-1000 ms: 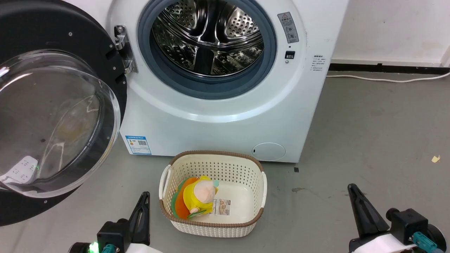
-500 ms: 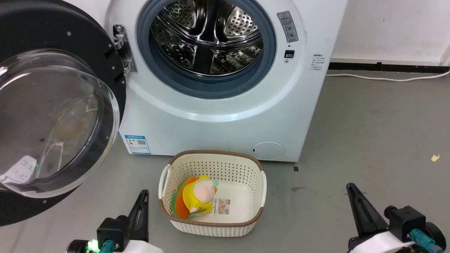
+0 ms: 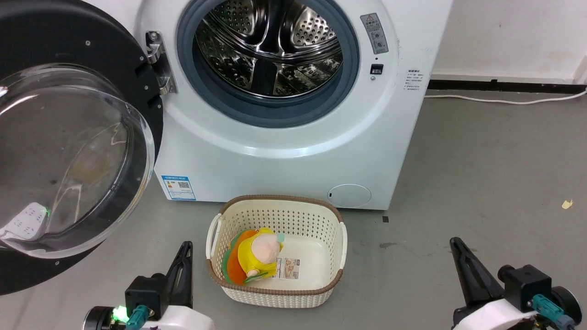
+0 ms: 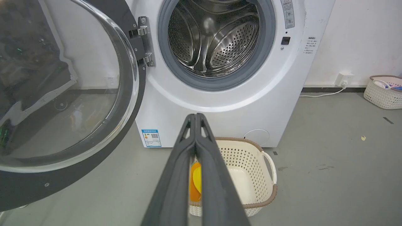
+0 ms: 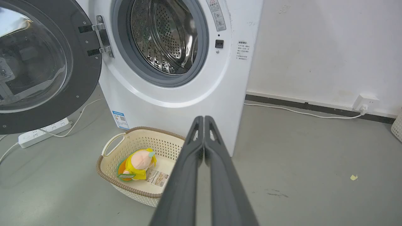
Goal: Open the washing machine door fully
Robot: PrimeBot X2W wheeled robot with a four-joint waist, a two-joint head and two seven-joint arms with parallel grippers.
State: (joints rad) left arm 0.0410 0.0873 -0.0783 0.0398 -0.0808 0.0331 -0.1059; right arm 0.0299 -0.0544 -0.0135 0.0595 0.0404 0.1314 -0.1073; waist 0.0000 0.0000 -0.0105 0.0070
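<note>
Washing machine door point(image 3: 69, 156) stands swung out on its steel hinge point(image 3: 158, 64), left of the drum opening of the white washing machine point(image 3: 284, 156) — a glossy black disc with a bulging clear glass bowl at its centre, upright on edge, bowl side turned towards the robot. The perforated steel drum point(image 3: 270, 50) lies exposed inside its grey rubber ring point(image 3: 275, 114). Just before the machine, a cream basket point(image 3: 275, 201) holds a yellow plush toy point(image 3: 261, 254). Left gripper point(image 3: 185, 247) and right gripper point(image 3: 456, 245) hover low either side of the basket — fingers pressed together, holding nothing.

floor point(image 3: 481, 160) — grey, scuffed | wall point(image 3: 504, 36) — white, black skirting point(image 3: 504, 86) | white cable point(image 3: 527, 104) along skirting
</note>
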